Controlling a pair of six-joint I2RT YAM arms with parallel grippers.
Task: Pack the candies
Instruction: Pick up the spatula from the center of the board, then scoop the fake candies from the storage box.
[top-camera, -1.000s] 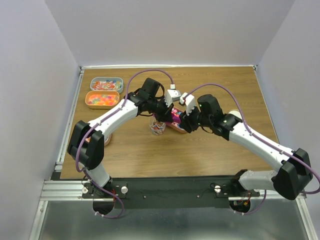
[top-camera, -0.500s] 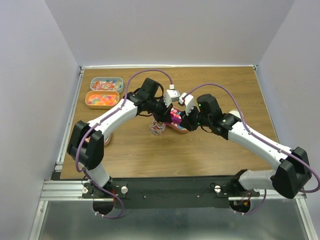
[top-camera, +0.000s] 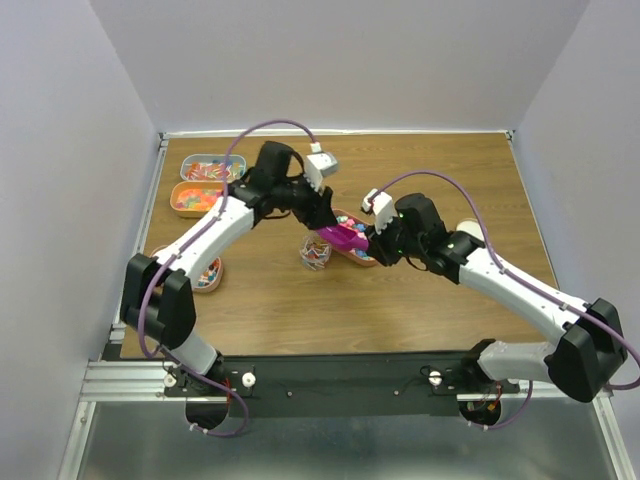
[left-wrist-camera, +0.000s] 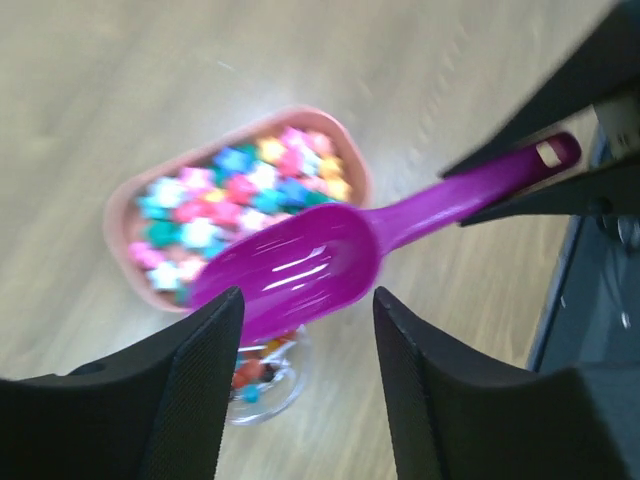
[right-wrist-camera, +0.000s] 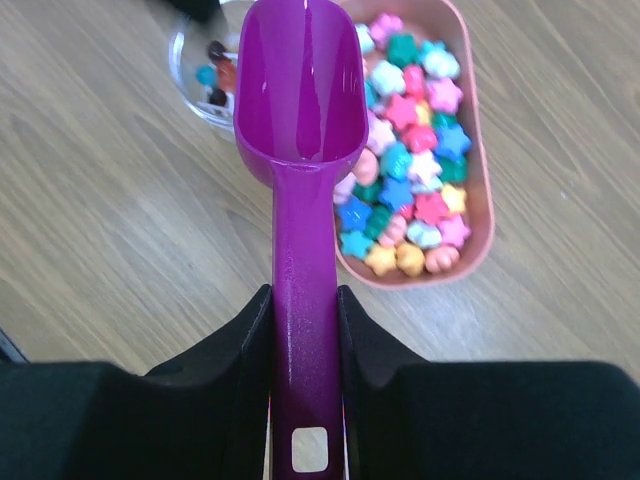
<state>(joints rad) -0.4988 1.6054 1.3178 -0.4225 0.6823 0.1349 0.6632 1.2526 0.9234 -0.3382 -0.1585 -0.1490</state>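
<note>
Top external: right gripper (top-camera: 374, 238) is clamping the handle of the magenta scoop (top-camera: 338, 237), holding it above the middle of the table (top-camera: 400, 300). Scoop bowl is hanging over the jar-side edge of the pink tray (top-camera: 355, 254), just beside the clear jar (top-camera: 316, 256). Left gripper (top-camera: 322, 213) is hovering above the scoop, apparently not touching it. Two more trays (top-camera: 205, 182) of sweets are sitting at the far left corner, well apart from the action. A cream lid (top-camera: 465, 229) is lying behind the right arm.

Left wrist: jaws are standing apart with nothing between them. Scoop is sitting below, clear of both fingers (left-wrist-camera: 190, 390). Candies (left-wrist-camera: 225, 205), star-shaped and mixed colours, are filling the pink tray. Lollipops are filling the jar.

Right wrist: both fingers are pressing the scoop handle from either side, solid grip. Scoop bowl is looking empty, pointing between jar and tray.

Judgement: we're sitting in the scoop-and-transfer step. Jar is well filled with lollipops, so the task is looking well under way. Next move is calling for tilting the scoop mouth down into the tray, pushing through the stars to load it, then levelling and tipping over the jar. Jar mouth is looking no wider than the scoop bowl, so alignment is going to matter. Left arm is either steadying the jar or keeping out of the path.
</note>
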